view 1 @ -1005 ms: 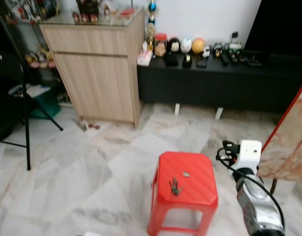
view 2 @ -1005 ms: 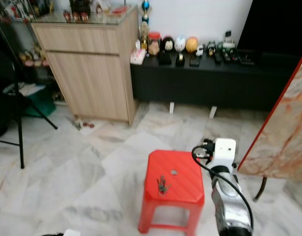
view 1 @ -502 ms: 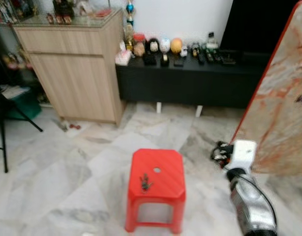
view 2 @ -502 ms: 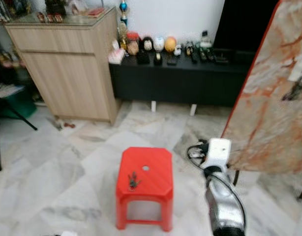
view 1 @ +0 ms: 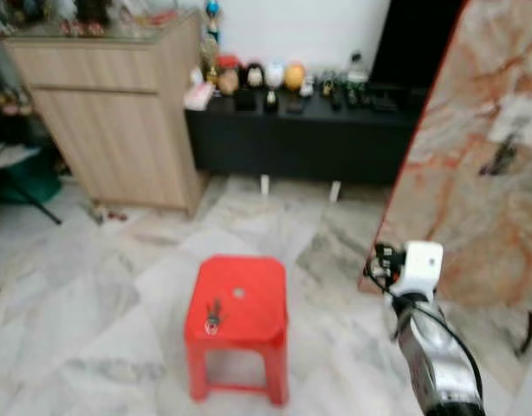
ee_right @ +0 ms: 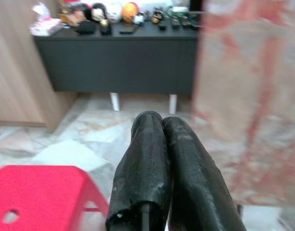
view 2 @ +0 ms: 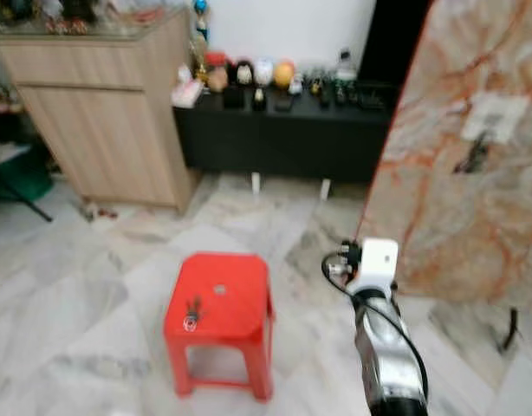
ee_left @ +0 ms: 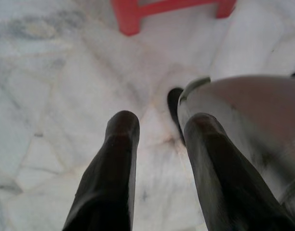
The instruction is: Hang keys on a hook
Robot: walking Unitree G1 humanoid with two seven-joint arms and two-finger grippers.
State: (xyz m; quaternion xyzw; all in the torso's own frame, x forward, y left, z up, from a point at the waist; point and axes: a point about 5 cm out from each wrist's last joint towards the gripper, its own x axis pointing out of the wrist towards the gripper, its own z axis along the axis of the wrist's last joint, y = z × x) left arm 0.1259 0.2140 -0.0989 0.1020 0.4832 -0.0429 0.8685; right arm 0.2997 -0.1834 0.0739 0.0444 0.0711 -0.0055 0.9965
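- The keys (view 1: 212,317) lie on the top of a red plastic stool (view 1: 249,286), toward its front left part, just beside the small round hole in the seat. Nothing grips them.
- The stool stands on a pale marble floor (view 1: 101,286), well apart from the furniture behind it.
- The right arm (view 1: 435,364) reaches forward on the right of the head views, its white wrist block raised to the right of the stool and apart from it.
- The right gripper (ee_right: 163,122) points toward the black low cabinet (ee_right: 118,60); its two black fingers (ee_right: 145,154) are pressed together with no gap between them and hold nothing. A corner of the stool shows in this wrist view too.
- The left gripper (ee_left: 159,122) hangs low over the floor — its fingers (ee_left: 114,163) stand spread with bare floor between them, and nothing is held.
- A marble-patterned board with a red edge (view 1: 483,165) leans upright on the right. A white patch with a dark hook (view 1: 507,152) sits on its upper part; the picture is too blurred to show more detail.
- A wooden cupboard (view 1: 119,113) stands at the back left, next to the black low cabinet, which carries a row of small ornaments.
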